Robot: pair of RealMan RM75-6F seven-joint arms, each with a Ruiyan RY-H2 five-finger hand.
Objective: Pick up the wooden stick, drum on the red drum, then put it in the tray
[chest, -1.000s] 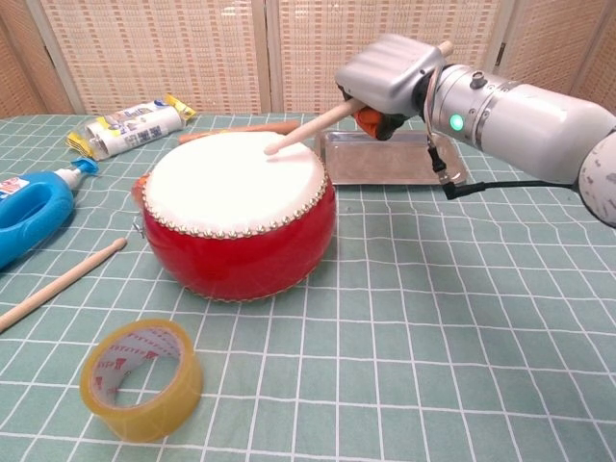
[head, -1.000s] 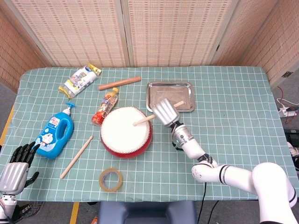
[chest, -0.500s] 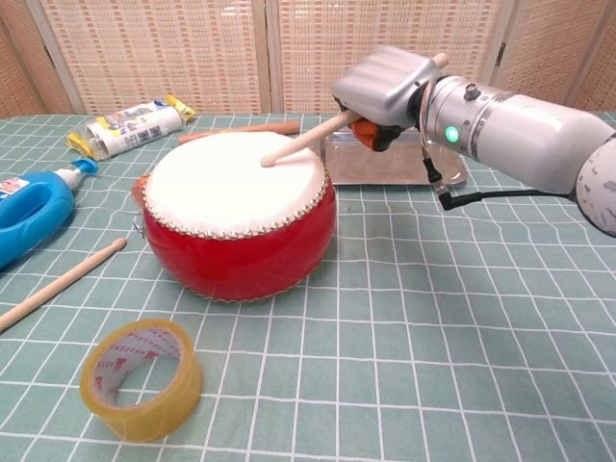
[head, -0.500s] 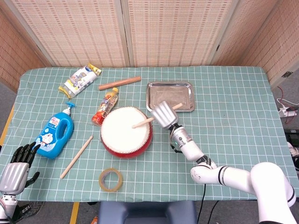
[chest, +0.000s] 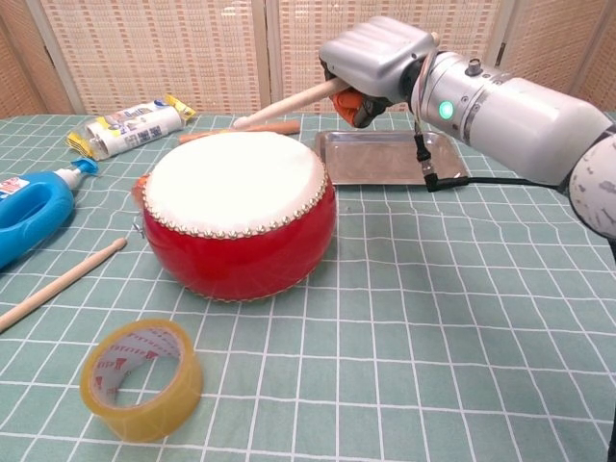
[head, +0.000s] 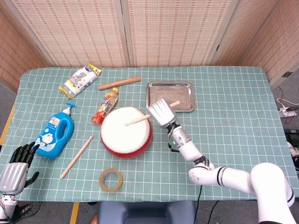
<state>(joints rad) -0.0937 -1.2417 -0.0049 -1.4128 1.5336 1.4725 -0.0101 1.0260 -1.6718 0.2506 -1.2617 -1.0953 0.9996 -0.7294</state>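
Observation:
My right hand grips a wooden stick beside the red drum. The stick slants left with its tip raised above the white drumhead. The steel tray lies behind the drum with nothing in it. A second wooden stick lies on the cloth left of the drum. My left hand hangs off the table's near left corner, fingers apart, holding nothing.
A blue bottle, a small drink bottle, a snack packet and a brown rod lie left and behind the drum. A tape roll sits in front.
The right hand has moved left and lifted. The stick's tip, which was down on the drumhead, now stands above it and further left.

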